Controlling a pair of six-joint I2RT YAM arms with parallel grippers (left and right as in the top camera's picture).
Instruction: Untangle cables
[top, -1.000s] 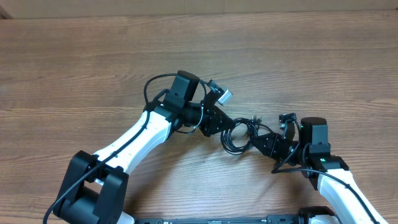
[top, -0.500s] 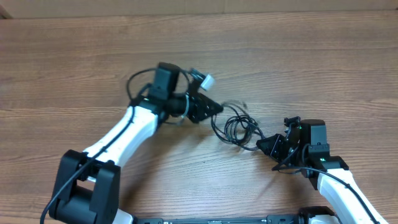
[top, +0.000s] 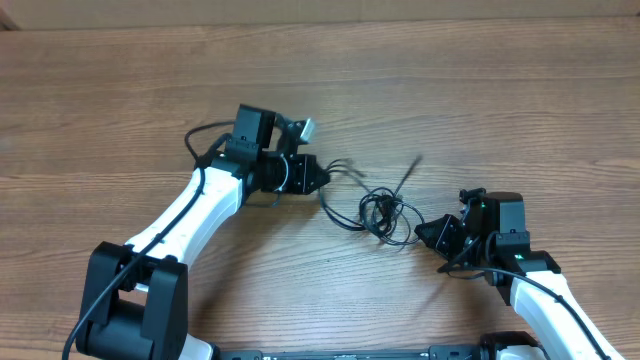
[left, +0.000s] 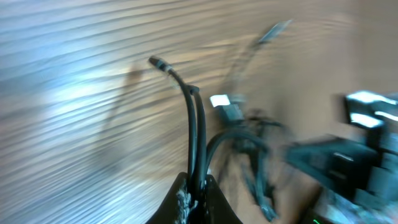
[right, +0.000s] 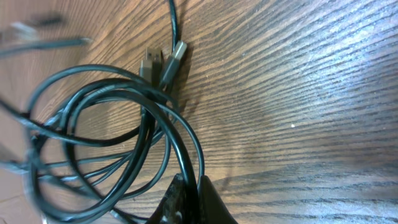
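The cables (top: 378, 210) are thin black cords, tangled in loops on the wooden table between my two arms. My left gripper (top: 318, 178) is shut on cable strands (left: 198, 143) left of the tangle; a plug end (left: 158, 63) sticks up beyond the jaws. My right gripper (top: 424, 234) is shut on a cable strand (right: 186, 146) at the tangle's lower right. Two silvery plug ends (right: 163, 63) lie side by side by the loops in the right wrist view. A loose cable end (top: 408, 170) is blurred, mid-swing above the tangle.
The wooden table (top: 480, 100) spreads around both arms. A thicker black wire (top: 195, 140) loops off my left arm's wrist.
My left gripper has pulled left and slightly up with its strands, stretching the tangle open. A loose end has flicked out to the upper right. My right gripper has barely moved.
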